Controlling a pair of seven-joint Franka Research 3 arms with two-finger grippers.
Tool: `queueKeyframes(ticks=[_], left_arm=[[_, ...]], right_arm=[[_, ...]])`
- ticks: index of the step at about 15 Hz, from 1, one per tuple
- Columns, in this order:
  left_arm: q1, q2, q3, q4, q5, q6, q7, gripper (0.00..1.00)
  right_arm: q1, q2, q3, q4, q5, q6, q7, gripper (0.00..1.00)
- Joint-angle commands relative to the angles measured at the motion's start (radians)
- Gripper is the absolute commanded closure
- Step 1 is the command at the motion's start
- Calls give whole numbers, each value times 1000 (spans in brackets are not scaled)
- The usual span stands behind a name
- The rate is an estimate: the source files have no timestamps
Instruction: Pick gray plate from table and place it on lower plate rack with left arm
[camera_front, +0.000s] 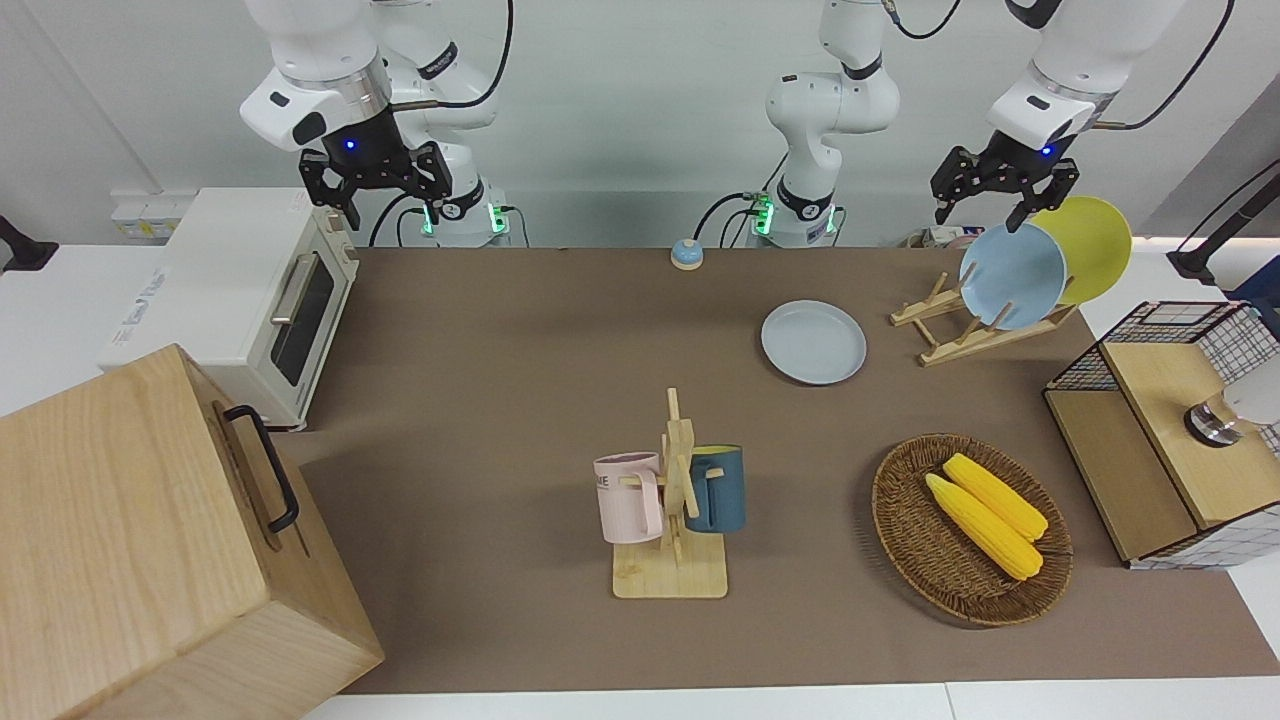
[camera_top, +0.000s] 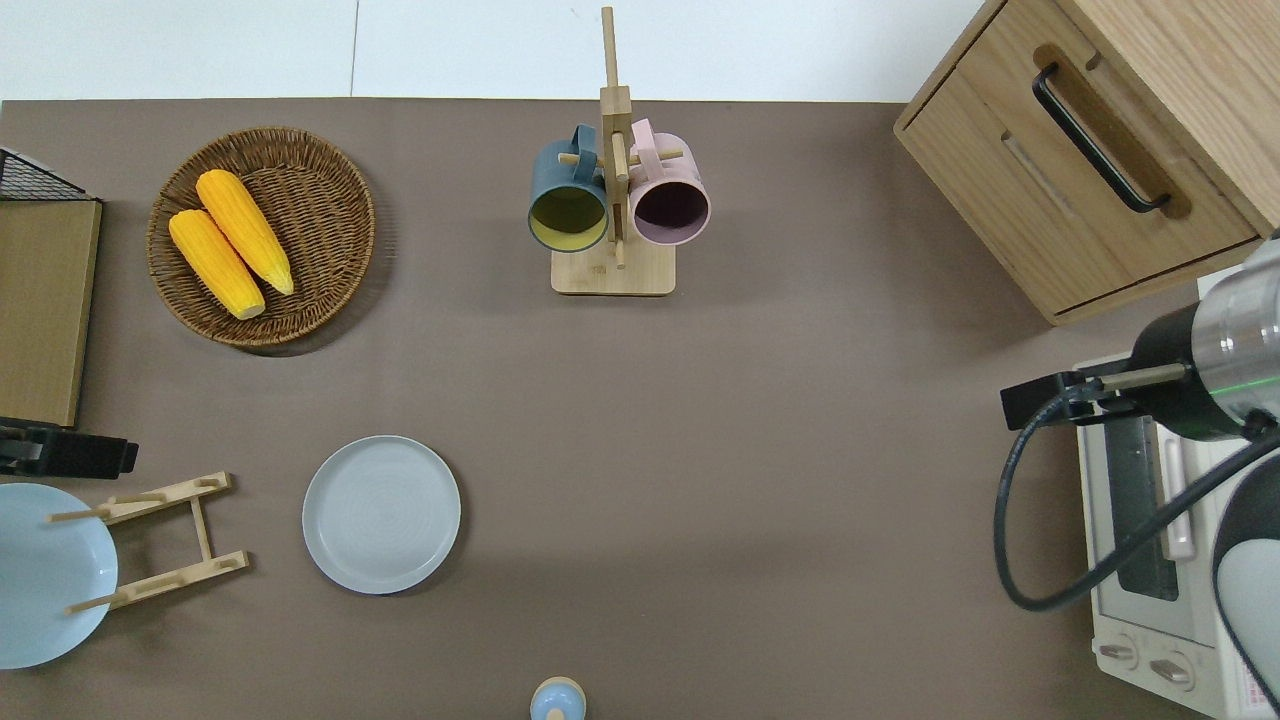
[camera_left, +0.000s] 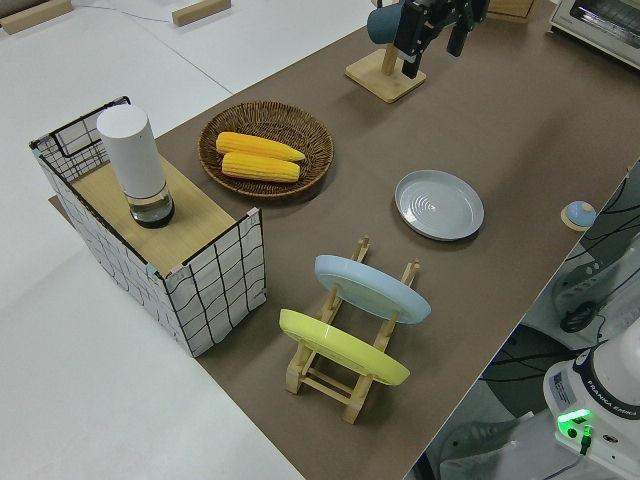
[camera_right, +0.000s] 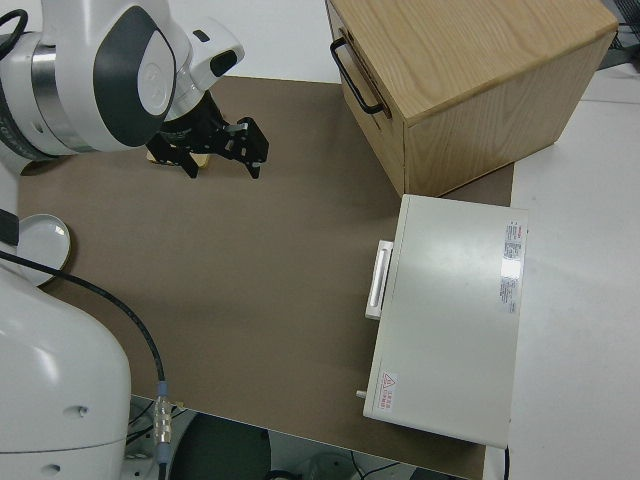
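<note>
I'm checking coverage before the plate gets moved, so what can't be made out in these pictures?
- Yellow plate: absent from the overhead view, outside its edge.
- Light-blue plate: cut by the overhead view's edge.
- Left pincer: barely a dark piece at the overhead view's edge.
- Lower plate rack: its rails under the racked plates are covered in the front view.
- Gray plate: its underside shows in no view.

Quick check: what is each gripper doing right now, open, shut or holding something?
Left gripper: open, holding nothing, up in the air by the plate rack.
Right gripper: open, empty, parked.
</note>
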Motion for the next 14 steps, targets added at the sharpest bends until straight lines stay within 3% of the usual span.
queueKeyframes(ticks=[1, 7, 14], left_arm=[[-7, -4, 16, -5, -16, -3, -12, 5], [-9, -2, 16, -11, -16, -2, -11, 5], [-10, -10, 12, -91, -16, 37, -25, 5]], right_arm=[[-10, -2, 6, 6, 10, -13, -1, 13], [-10, -2, 6, 6, 10, -13, -1, 13], [-10, -2, 6, 6, 10, -13, 0, 11]])
